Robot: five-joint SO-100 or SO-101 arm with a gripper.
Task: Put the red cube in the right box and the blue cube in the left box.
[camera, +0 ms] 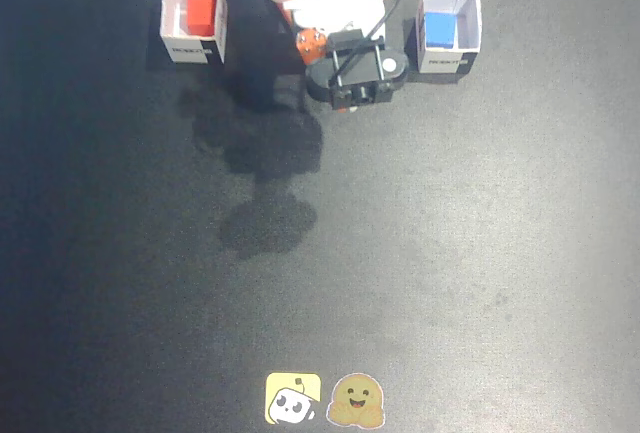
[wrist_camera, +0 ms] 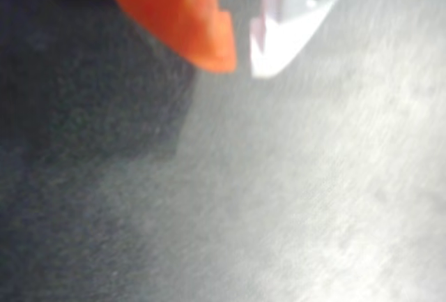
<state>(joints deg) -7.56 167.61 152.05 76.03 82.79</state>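
**Both cubes sit in their boxes**

In the fixed view, the red cube lies inside the box near the table's far left; the blue cube lies inside the other box at far right. The gripper holds nothing, fingertips nearly together over bare table.

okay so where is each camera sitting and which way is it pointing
Fixed view: above the table, looking straight down on the red cube in one white box, the blue cube in the other box, and the folded arm.
Wrist view: on the arm, looking past the gripper at bare dark mat.
Shared: the mat.
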